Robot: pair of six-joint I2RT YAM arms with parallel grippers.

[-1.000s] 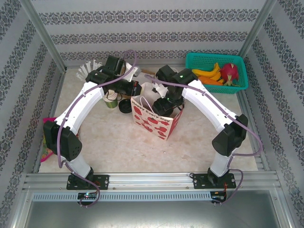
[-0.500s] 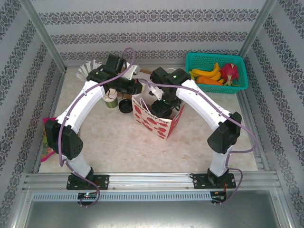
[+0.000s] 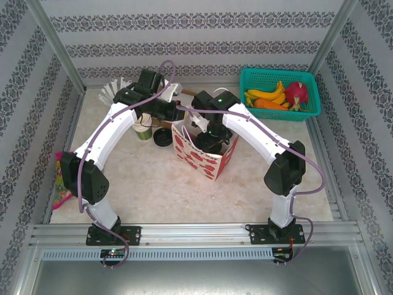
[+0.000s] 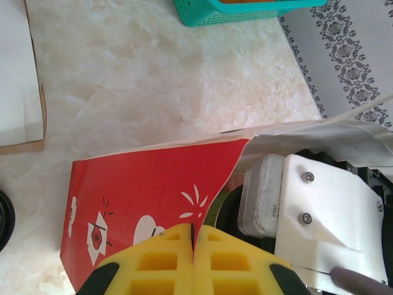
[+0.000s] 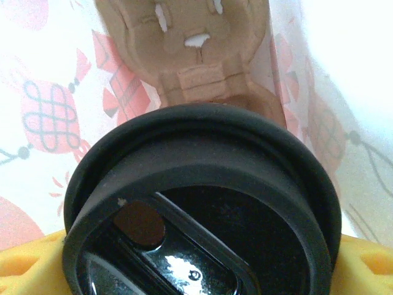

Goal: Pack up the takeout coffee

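Bench (image 3: 153, 178): pale marble; the paper bag (image 3: 206, 158) stands upright toward the far edge.
Left end effector (image 4: 193, 246): pressed together on the bag's rim, keeping the mouth open.
Right end effector (image 5: 196, 264): pinching the takeout coffee (image 5: 202, 184), inside the bag.
Change: the right arm has dipped a little lower at the mouth.
Meaning: likely only setting down and release remain.

**Patterned Walls, Pale Marbled Top**

Grey damask-striped walls (image 3: 196, 37) are seen from 9 through 12 to 3 o'clock, framed by aluminium posts (image 3: 55, 46). A cream marbled tabletop (image 3: 153, 190) is evenly lit. A metal rail (image 3: 196, 233) is set at 6 o'clock.
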